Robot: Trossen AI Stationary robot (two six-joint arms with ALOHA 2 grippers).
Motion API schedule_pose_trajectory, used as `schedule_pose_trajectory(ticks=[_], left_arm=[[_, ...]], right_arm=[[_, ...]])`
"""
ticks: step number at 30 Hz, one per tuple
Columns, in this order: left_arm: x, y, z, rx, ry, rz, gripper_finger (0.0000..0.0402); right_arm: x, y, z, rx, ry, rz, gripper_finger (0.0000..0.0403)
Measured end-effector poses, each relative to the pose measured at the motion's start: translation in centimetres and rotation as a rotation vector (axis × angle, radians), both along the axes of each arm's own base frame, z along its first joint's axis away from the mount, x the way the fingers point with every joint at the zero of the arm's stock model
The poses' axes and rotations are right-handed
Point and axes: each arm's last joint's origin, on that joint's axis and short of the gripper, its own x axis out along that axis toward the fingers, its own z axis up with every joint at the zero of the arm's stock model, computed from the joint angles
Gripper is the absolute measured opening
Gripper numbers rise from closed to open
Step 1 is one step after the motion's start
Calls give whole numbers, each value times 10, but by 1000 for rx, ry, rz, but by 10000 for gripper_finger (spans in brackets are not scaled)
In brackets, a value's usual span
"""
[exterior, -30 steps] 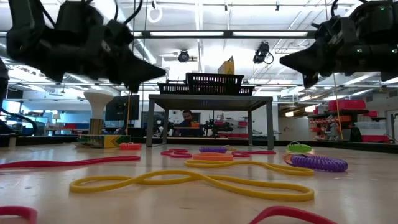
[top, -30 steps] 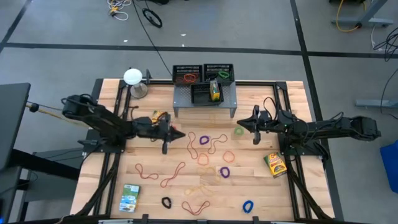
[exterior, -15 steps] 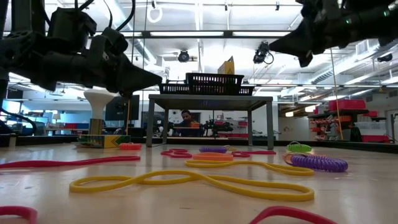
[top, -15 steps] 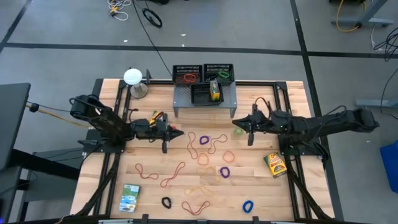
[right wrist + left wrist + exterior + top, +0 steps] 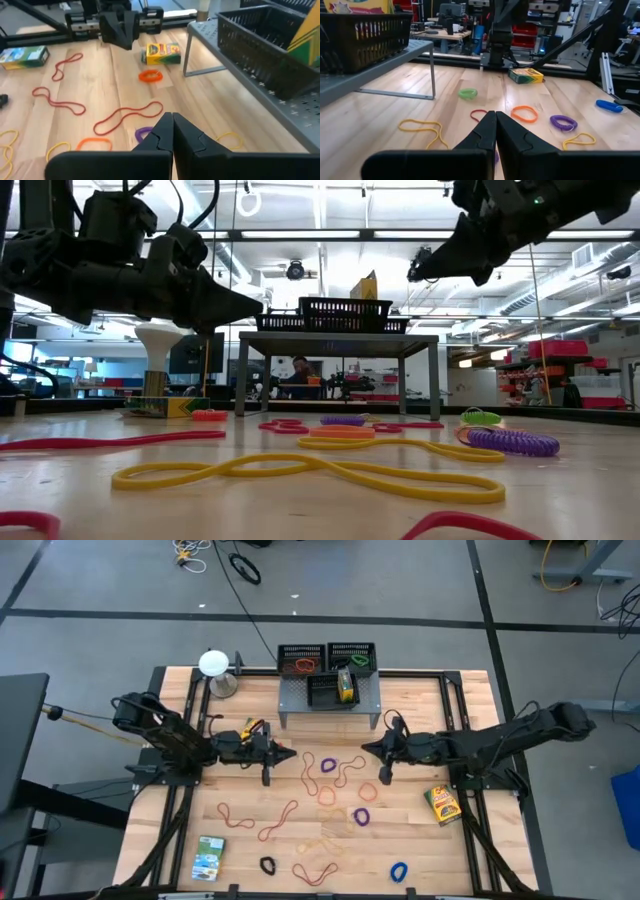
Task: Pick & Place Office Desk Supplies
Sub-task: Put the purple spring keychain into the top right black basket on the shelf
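Rubber bands lie scattered loose across the wooden table, in front of the grey shelf that carries the black mesh trays.
Both arms hover above the bands: the left gripper and the right gripper are each clenched on nothing, facing each other across the pile, seemingly poised to choose a band for the trays.

1. The black mesh tray is cut off by the left wrist view's edge, and the card box inside it shows only its lower part.
2. In the low view, a red band at the bench's near edge is cropped.
3. The box lettering is too small to read.
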Motion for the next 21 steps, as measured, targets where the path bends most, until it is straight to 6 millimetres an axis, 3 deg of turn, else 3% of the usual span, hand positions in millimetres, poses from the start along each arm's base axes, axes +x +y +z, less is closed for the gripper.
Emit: schedule_pose_trajectory(ticks=[10,21], left_arm=[[0,0,-1,-1,8,0,12],[0,0,-1,-1,8,0,12]], right_arm=[[21,4,11,7,67,-7,1],[47,19,11,-32,407,41,5]])
